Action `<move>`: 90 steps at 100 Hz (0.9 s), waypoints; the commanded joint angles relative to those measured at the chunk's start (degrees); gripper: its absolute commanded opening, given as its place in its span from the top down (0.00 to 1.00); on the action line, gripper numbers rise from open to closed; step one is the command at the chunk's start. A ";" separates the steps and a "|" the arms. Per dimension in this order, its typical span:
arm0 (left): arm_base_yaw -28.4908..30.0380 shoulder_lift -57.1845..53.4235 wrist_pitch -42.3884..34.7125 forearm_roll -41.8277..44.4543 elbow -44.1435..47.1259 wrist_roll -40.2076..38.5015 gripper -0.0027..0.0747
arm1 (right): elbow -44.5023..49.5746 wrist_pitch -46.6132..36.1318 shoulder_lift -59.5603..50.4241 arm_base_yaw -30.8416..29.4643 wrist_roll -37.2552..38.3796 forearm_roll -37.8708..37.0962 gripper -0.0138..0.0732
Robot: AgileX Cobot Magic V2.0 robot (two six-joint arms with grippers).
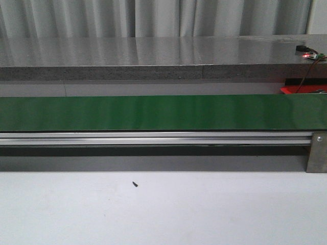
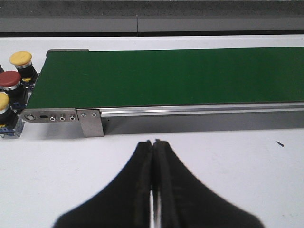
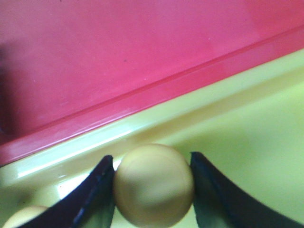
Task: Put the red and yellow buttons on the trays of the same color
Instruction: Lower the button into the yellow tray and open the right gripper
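The front view showed only the green conveyor belt (image 1: pixel 153 113), no arms. In the left wrist view the left gripper (image 2: pixel 153 147) was fully closed and empty, the belt ahead, buttons (image 2: pixel 14 80) at its end. In the right wrist view the right gripper (image 3: pixel 152 183) clasped a pale yellow ball (image 3: pixel 153 185) over the yellow tray (image 3: pixel 247 128), the red tray (image 3: pixel 118 57) beyond.

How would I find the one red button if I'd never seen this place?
Find the long green conveyor belt and follow it to its end with the metal bracket. A small cluster of push buttons sits on the white table beside that end. The red button is the only red cap, between two yellow-capped ones.
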 commanded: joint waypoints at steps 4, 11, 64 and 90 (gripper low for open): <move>-0.32 0.54 -3.94 -0.55 -1.36 -0.36 0.99 | -1.19 -2.63 -1.31 -0.34 -0.03 0.74 0.47; -0.32 0.54 -3.94 -0.55 -1.36 -0.36 0.99 | -1.19 -2.69 -1.14 -0.34 -0.03 0.74 0.39; -0.32 0.54 -3.94 -0.55 -1.36 -0.36 0.99 | -1.19 -2.71 -4.02 -0.34 -0.03 0.74 0.25; -0.32 0.54 -3.94 -0.55 -1.36 -0.36 0.99 | -1.19 -1.52 -10.66 1.33 -0.08 0.21 0.65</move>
